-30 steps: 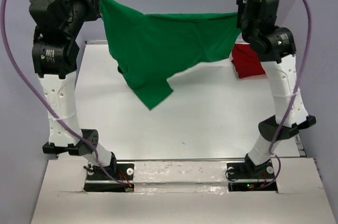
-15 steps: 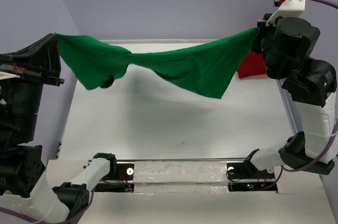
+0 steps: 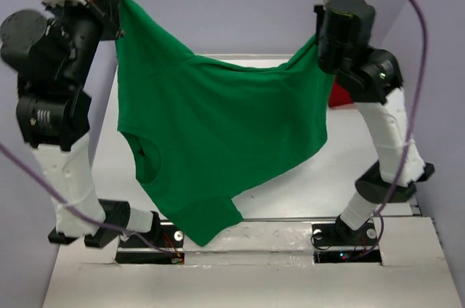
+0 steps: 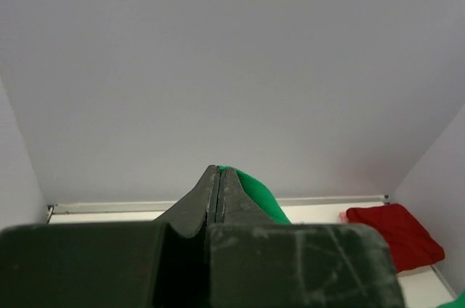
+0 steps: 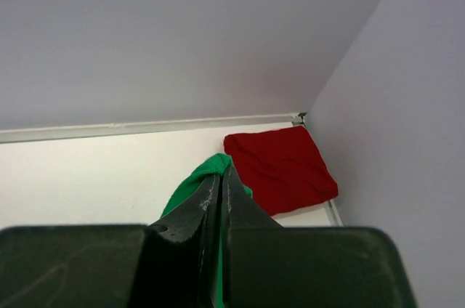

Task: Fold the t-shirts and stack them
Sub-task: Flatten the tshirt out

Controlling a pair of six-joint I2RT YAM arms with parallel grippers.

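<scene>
The bright green t-shirt [image 3: 218, 134] hangs spread in the air between both arms, its lower hem reaching down to the near edge of the table. My left gripper [image 3: 116, 4] is shut on its upper left corner; the cloth shows beside the fingertips in the left wrist view [image 4: 254, 195]. My right gripper [image 3: 317, 38] is shut on its upper right corner, which shows in the right wrist view [image 5: 200, 181]. The dark red t-shirt [image 5: 280, 166] lies folded at the table's far right corner, mostly hidden behind the right arm in the top view [image 3: 341, 96].
The white table [image 3: 290, 192] is walled by lilac panels at the back and sides. Purple cables [image 3: 418, 46] loop from both arms. The arm bases sit on a taped strip [image 3: 247, 239] at the near edge.
Both arms have swung up and back toward the middle. The green shirt, stretched flat half a second ago, now hangs down wide open, with its hem near the front edge.
</scene>
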